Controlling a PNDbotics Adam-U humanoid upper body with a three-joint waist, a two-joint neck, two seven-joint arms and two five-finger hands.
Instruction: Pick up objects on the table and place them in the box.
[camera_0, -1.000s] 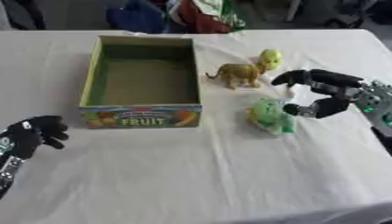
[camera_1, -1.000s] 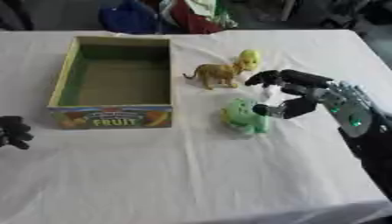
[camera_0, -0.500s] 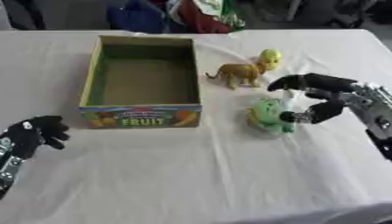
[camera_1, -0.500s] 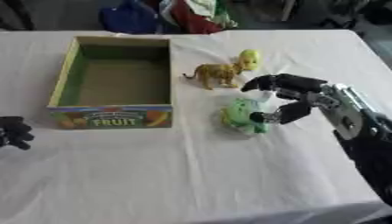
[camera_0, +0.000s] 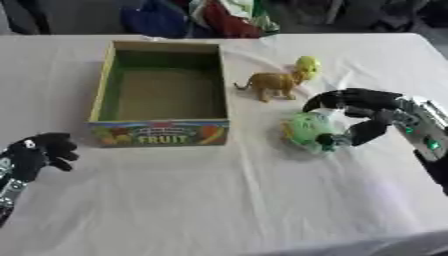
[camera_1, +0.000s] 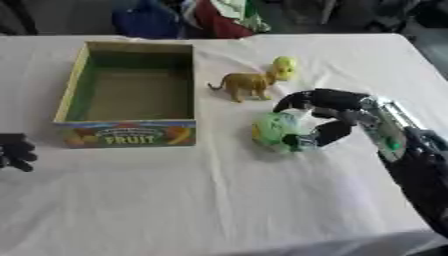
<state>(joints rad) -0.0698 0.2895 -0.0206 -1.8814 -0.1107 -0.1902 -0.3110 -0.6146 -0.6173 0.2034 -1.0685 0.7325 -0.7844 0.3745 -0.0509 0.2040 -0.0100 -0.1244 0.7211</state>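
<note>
Nearest the camera, at the lower left edge of the white-clothed table (camera_0: 219, 200), the robot's black left hand (camera_0: 39, 152) is seen resting with its fingers open and nothing held. Further in, on the right, the black and silver right hand (camera_0: 363, 117) is reached in from the right side — its fingers arched over the top and its thumb brought in low against the side of a round, pale green soft toy (camera_0: 306, 131), so that the toy is partly cupped between them; whether the toy is lifted off the cloth cannot be told, though it appears to sit on it. To the left of the toy, well apart from it, stands an open cardboard box with green inner walls (camera_0: 162, 90), empty inside, its near face printed with coloured fruit pictures and the word "FRUIT" in yellow letters; smaller writing above that word cannot be read. Beyond the green toy, a tan four-legged animal figure (camera_0: 273, 85) is stood on the cloth just right of the box's far corner, and a small yellow rounded figure (camera_0: 306, 64) is placed right by its head — touching or only beside it cannot be told.
</note>
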